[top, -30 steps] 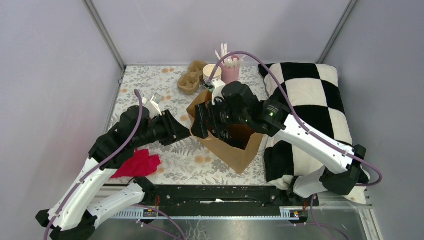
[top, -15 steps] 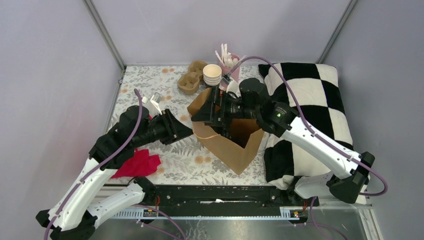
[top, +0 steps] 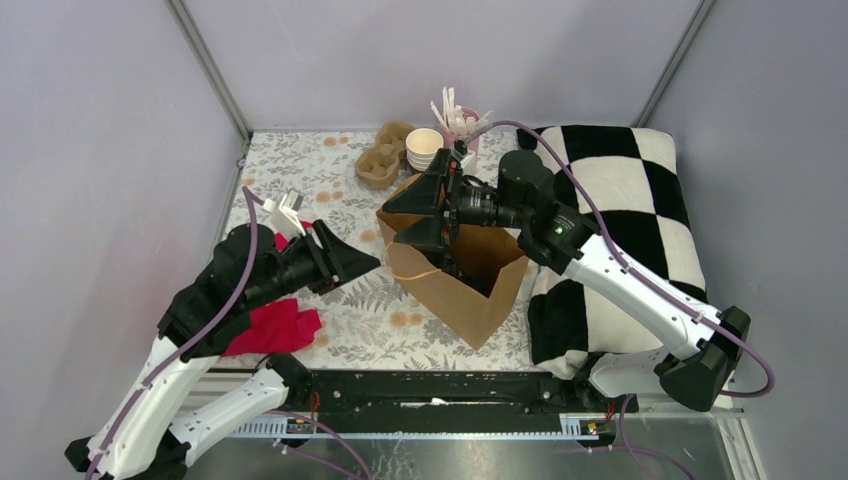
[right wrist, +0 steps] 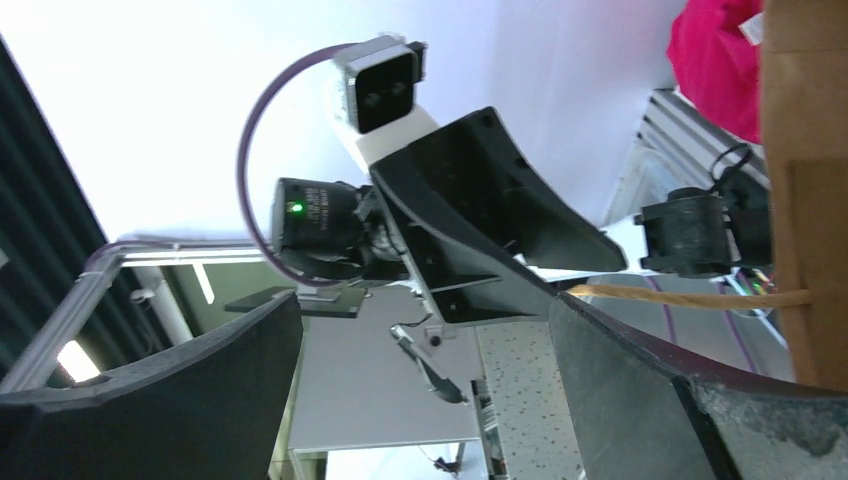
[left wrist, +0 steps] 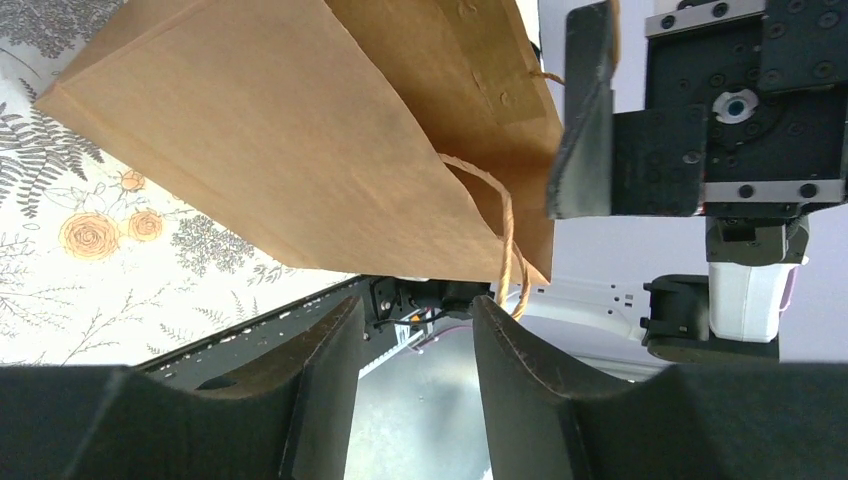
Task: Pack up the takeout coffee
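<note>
Two grippers meet over one brown paper bag (top: 470, 300), and the next move turns on how they stand to its mouth. The left gripper (top: 358, 268) points right at the bag's left wall, just beside it. Its fingers are parted by a modest gap and hold nothing. In its wrist view the bag's twine handle (left wrist: 505, 240) hangs close to one fingertip, apparently not yet between the fingers.

The right gripper (top: 395, 222) hovers above the bag's left rim and points left toward the other arm. It is spread wide and empty. It is the nearer of the two to the opening, which runs slantwise from far left to near right.

No lidded coffee cup shows in any view. My guess is that it sits down inside the bag, where the interior is dark, but I cannot confirm that.

Room is tight. A checkered pillow (top: 620, 200) presses against the bag's right side. A stack of cups (top: 424, 148), a cardboard carrier (top: 383, 158) and a pink cup (top: 465, 140) stand just behind the bag. A red cloth (top: 280, 325) lies by the left arm. Open table (top: 300, 170) remains only at the left and toward the near edge, so lifting or closing the bag would go more safely that way.
</note>
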{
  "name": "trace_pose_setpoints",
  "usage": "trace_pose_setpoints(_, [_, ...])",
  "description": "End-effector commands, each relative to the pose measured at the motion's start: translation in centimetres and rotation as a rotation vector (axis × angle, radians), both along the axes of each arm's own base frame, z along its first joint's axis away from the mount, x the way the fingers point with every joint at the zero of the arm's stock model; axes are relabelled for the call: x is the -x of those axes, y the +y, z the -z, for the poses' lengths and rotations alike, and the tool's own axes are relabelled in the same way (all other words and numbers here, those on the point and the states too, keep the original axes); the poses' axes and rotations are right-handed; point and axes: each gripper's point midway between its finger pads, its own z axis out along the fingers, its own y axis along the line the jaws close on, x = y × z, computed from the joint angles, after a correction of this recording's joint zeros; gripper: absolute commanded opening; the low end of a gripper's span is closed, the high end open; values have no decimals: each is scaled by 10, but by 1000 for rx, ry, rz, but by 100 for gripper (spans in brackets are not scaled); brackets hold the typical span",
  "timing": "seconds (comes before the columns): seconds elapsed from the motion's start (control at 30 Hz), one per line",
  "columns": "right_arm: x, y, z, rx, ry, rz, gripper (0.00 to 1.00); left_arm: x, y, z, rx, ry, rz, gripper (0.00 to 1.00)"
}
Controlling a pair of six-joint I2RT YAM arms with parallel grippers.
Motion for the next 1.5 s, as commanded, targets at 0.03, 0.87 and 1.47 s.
trace_pose_setpoints(0.03, [12,-14,-69,-163,-67,-26,100,-2,5,-13,15,-51,-26,49])
trace_pose_setpoints(0.87, [-204,-93,-59,450,-708,459,100,15,53,-55,-13,-188,-153,67])
trace_pose_setpoints(1.47, [-400,-217,118,920,-442,872,83,-16,52,-50,-232,-262,-141,97])
